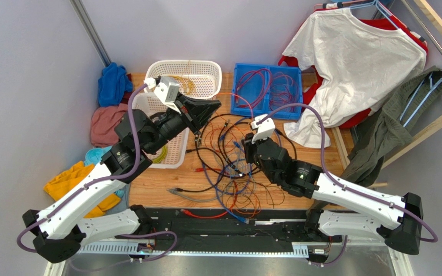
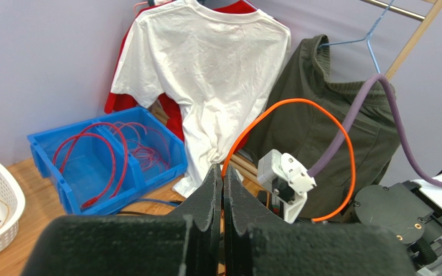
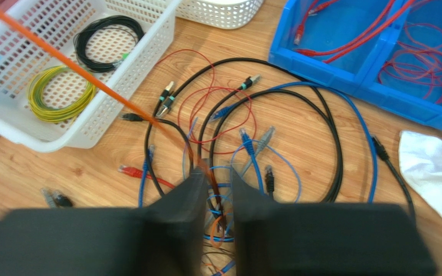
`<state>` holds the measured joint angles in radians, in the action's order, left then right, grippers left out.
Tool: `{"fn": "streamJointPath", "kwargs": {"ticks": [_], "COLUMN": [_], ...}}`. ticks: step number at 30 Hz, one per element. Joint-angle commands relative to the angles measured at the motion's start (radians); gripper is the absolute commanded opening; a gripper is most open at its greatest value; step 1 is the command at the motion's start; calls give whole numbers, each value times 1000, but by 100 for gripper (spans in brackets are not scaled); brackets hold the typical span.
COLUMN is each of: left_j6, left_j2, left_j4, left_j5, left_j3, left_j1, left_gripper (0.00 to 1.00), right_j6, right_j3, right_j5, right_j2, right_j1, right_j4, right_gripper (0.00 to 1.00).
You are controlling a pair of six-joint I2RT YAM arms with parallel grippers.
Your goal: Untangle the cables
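Left gripper (image 2: 223,171): fingers pinched shut on the orange cable (image 2: 298,100), held up in a loop.
Right gripper (image 3: 217,195): fingers straddle the same strand well above the pile (gripping or not, cannot tell).
Cables (image 1: 232,167): knotted on the table (image 1: 160,178) between the arms.
Progress: early, by the look of it. Red leads (image 1: 252,77) lie in the blue bin (image 1: 267,66), but most strands lie crossed.

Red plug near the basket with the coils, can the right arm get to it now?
Probably yes: the red plug lies uncovered on the wood close to the right end effector, though an orange cable runs between its fingers.
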<state>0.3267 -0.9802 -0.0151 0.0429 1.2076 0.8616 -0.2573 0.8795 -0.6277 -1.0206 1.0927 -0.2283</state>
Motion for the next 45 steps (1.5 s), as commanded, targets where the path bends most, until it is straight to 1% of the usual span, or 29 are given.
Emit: {"fn": "streamJointPath", "kwargs": {"ticks": [1,2,4,5,7,8,10,12,13,15,16,17,18,19,20,22,24,25,27,28,32,34,36,39,41,42,44,45], "left_j6": [-21,-23,-25,-23,-6,4,32,75,90,141,159,178,214,230,244,265,273,275,282,287,322,336,357,379,396,402,425,429], "left_j2": [34,44,54,61,61,57,37,20,-1,-21,-38,-44,-48,-46,-41,-19,-2,15,28,38,52,49,40,22,11,8,8,17], "left_j4": [-2,0,9,10,14,42,61,70,73,84,92,95,96,95,87,73,55,49,32,26,-63,-92,-118,-126,-121,-118,-108,-102], "left_j5": [-12,-29,-41,-93,-144,-197,-234,-264,-268,-278,-278,-282,-285,-290,-294,-288,-276,-272,-258,-253,-207,-189,-179,-156,-144,-138,-120,-114], "left_j3": [7,-5,-22,-43,-75,-112,-155,-227,-250,-315,-333,-368,-387,-402,-433,-459,-488,-497,-520,-536,-589,-612,-625,-635,-643,-646,-660,-666], "left_j1": [-3,-3,-3,-3,-3,-3,-3,-4,-4,-4,-4,-4,-4,-4,-4,-4,-4,-3,-4,-4,-4,-4,-4,-4,-4,-4,-4,-4], "left_gripper": [0,0,0,0,0,0,0,0,11,28,46,55,67,89,94,94,95,95,95,95,95,95,94,93,93,92,92,92], "right_j6": [-11,-17,-39,-45,-60,-59,-34,-2,21,91,119,180,206,225,242,254,303,314,334,351,385,400,427,504,512,492,408,310], "right_j3": [-5,-2,10,15,33,67,113,193,220,295,320,344,401,426,455,547,608,677,734,778,904,937,998,1023,1006,985,966,946], "right_j5": [-38,-29,9,23,48,51,39,17,-13,-52,-102,-133,-159,-182,-181,-162,-147,-133,-107,-86,-24,2,2,-64,-112,-118,-77,-54], "right_j2": [-13,-1,22,55,89,115,131,137,134,120,96,80,62,33,19,-12,-30,-48,-61,-73,-111,-130,-157,-223,-260,-269,-283,-289], "right_j1": [1,1,1,3,1,3,1,1,1,1,1,-2,-7,-28,-43,-79,-91,-93,-94,-94,-94,-94,-94,-96,-125,-145,-239,-317], "right_j4": [20,11,3,0,-9,-17,-55,-74,-78,-78,-78,-75,-75,-72,-66,-56,-45,-27,4,45,102,141,136,122,119,109,35,9], "right_gripper": [2,0,0,0,0,0,0,0,0,0,0,0,0,0,0,0,0,0,0,0,0,0,0,0,0,0,0,0]}}
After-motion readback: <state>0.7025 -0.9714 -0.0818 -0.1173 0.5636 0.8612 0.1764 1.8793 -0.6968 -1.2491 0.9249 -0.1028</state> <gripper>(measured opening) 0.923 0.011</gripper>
